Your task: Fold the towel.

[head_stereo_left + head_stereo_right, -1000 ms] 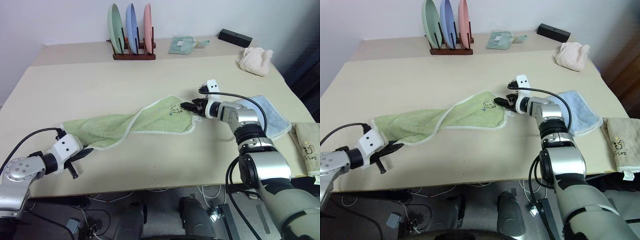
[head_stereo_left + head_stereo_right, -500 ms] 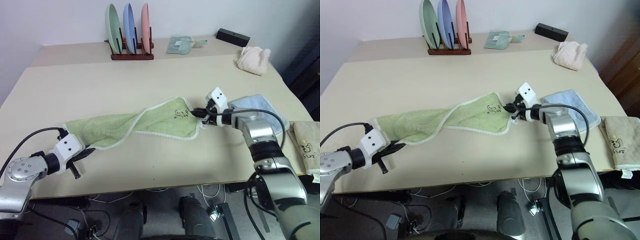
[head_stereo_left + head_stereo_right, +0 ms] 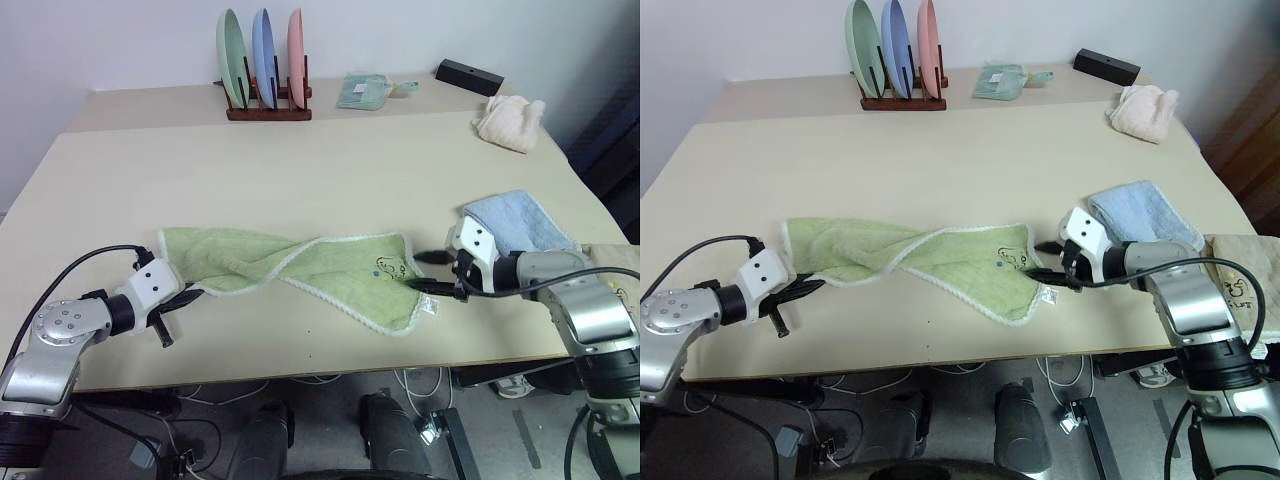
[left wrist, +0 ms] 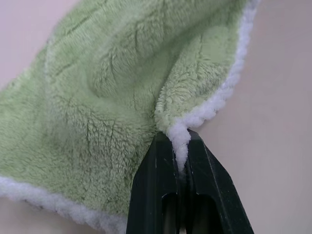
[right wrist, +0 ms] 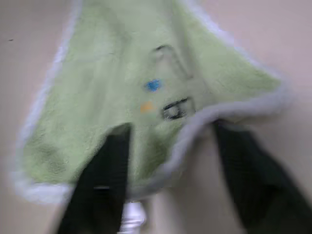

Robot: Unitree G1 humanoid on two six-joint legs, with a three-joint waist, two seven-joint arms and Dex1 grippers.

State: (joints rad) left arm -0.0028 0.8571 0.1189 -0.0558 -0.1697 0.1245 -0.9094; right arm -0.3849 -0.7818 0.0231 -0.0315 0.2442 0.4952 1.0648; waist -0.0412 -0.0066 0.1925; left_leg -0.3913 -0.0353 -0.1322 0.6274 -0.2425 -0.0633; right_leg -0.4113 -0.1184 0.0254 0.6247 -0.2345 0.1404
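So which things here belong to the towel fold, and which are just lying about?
In the job:
- green towel
- left gripper, shut on its edge
- right gripper, open at the embroidered corner

Lying about:
- blue towel
- cream cloth
- plate rack
- black box
- small teal cloth

towel | light green, white trim | twisted, stretched flat across table

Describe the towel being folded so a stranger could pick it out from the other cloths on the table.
On the beige table, look along the near edge: the towel lies twisted between the left hand and the right hand. It is light green with a whitish trim and a small embroidered mark, unlike the light blue towel beside it.
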